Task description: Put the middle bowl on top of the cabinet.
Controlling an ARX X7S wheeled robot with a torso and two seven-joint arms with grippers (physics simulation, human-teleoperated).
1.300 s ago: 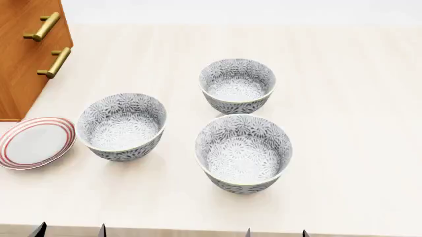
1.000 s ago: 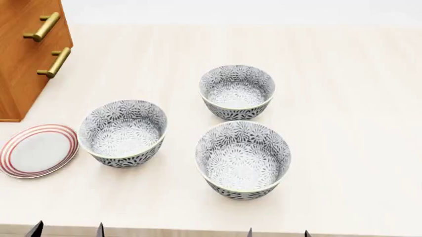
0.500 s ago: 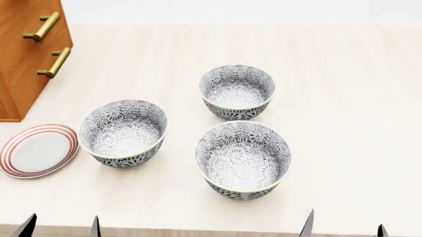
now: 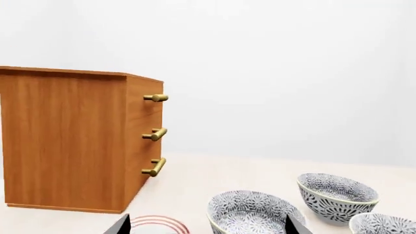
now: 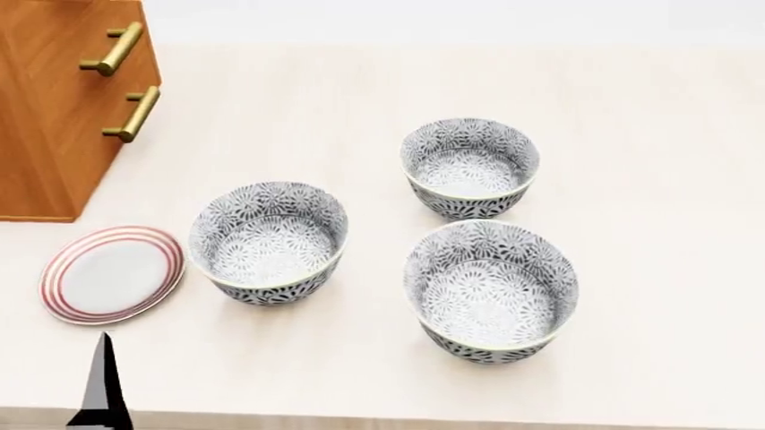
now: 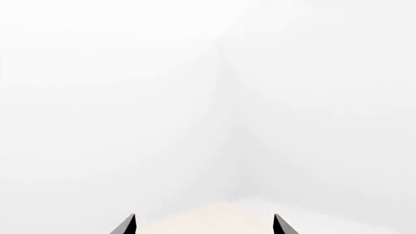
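Middle bowl [image 5: 492, 292] on the table [image 5: 669, 134], next to the plate, well apart from both pincers. Left gripper [image 4: 206, 225] and right gripper [image 6: 204, 225]: fingers spread, holding nothing. Cabinet [image 5: 54, 107] stands far left.
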